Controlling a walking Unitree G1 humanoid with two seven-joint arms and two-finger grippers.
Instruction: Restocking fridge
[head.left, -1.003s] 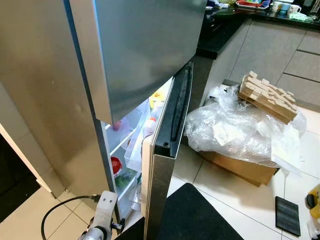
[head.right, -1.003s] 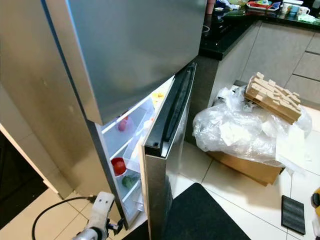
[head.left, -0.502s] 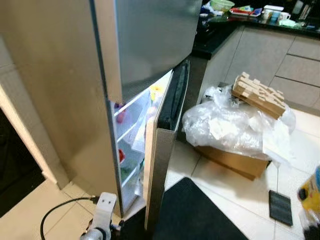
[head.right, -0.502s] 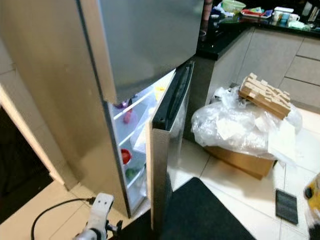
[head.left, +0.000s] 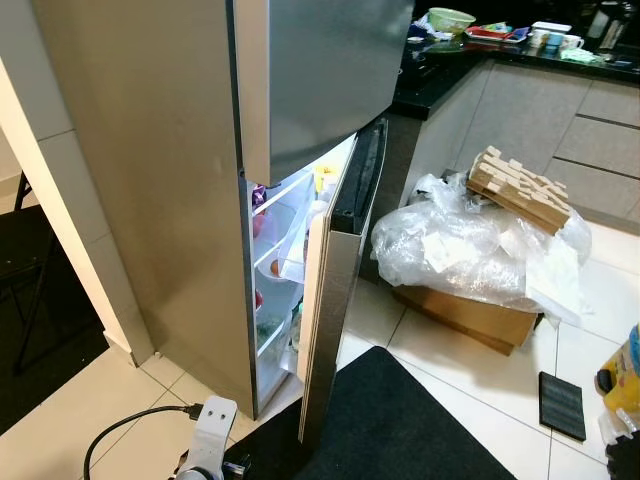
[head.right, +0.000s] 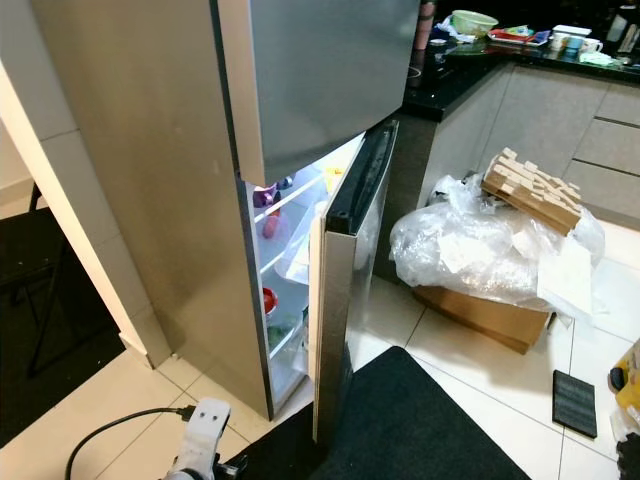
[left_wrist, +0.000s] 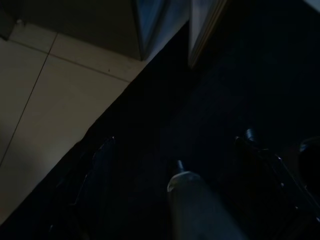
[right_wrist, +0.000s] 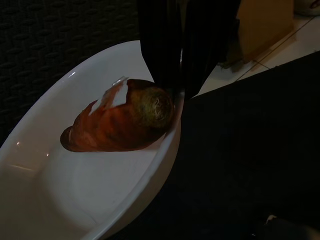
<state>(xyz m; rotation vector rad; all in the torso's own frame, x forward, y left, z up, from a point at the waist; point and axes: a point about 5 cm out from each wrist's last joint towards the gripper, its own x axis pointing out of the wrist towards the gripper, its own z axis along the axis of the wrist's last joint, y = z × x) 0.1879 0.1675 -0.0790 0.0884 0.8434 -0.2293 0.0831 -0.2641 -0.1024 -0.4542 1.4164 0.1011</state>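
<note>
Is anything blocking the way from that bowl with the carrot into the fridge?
Partly. The right gripper pinches the rim of the white bowl holding a carrot. The lower fridge door is only ajar, leaving a narrow gap to the shelves.

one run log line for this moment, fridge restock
fridge lower door: ajar | right hand: pinching white bowl rim, carrot inside | left hand: low over black mat
</note>
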